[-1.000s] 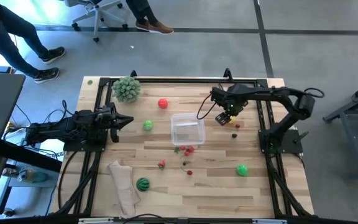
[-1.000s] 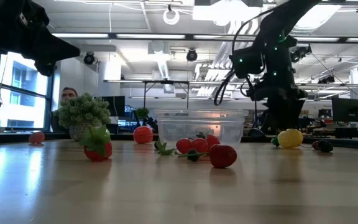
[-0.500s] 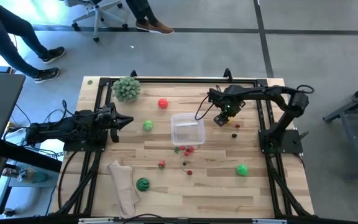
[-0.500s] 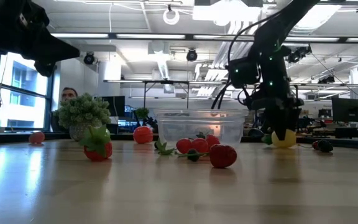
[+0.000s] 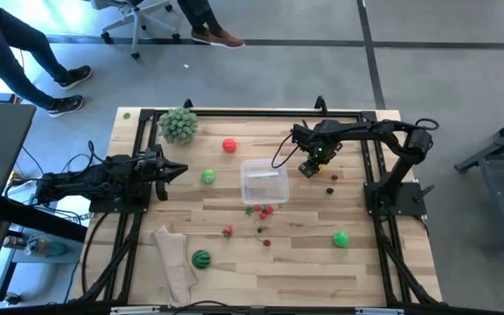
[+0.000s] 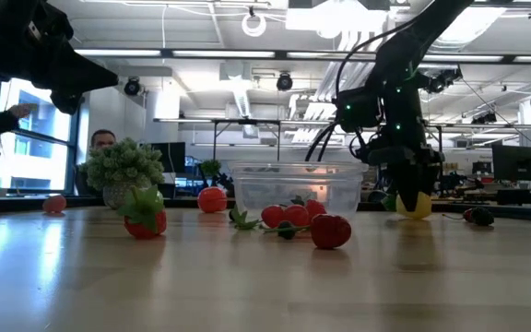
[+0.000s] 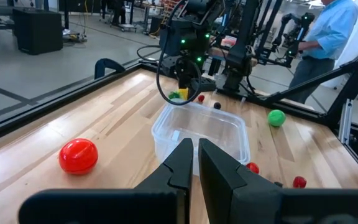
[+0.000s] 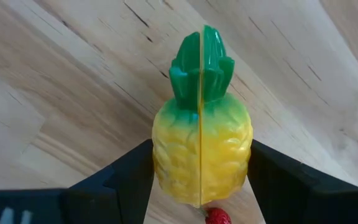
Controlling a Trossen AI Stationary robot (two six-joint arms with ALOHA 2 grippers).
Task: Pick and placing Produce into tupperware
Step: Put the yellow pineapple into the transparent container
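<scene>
My right gripper (image 5: pixel 310 167) is down at the table, right of the clear square tupperware (image 5: pixel 264 181), part open around a yellow toy pineapple (image 8: pixel 201 152) with a green crown. The tupperware (image 6: pixel 295 189) stands on its base. Loose produce rests on the wood: a red ball (image 5: pixel 229 145), two green balls (image 5: pixel 208 177) (image 5: pixel 340 238), a striped watermelon ball (image 5: pixel 200 258), a red cluster (image 5: pixel 262 210) and dark berries (image 5: pixel 331 178). My left gripper (image 7: pixel 194 155) is shut and waits at the table's left side (image 5: pixel 178 169). My right gripper has the pineapple's yellow body (image 8: pixel 166 162) between its two open fingers (image 8: pixel 126 177), one on each flank. The fingers come from above, pointing down, and lie across the fruit. The pineapple (image 6: pixel 413 203) lies on the table under the gripper, its crown (image 8: pixel 202 68) sticking out past the fingers.
A pale-green leafy ball (image 5: pixel 179 124) sits at the far left corner and a beige cloth (image 5: pixel 173 258) lies near the left front. A black frame (image 5: pixel 261 111) rims the table. People's legs and a chair show on the floor beyond the far edge.
My right gripper has come down from above the table onto the pineapple, shifting a little toward the tupperware. The left arm has kept still.
</scene>
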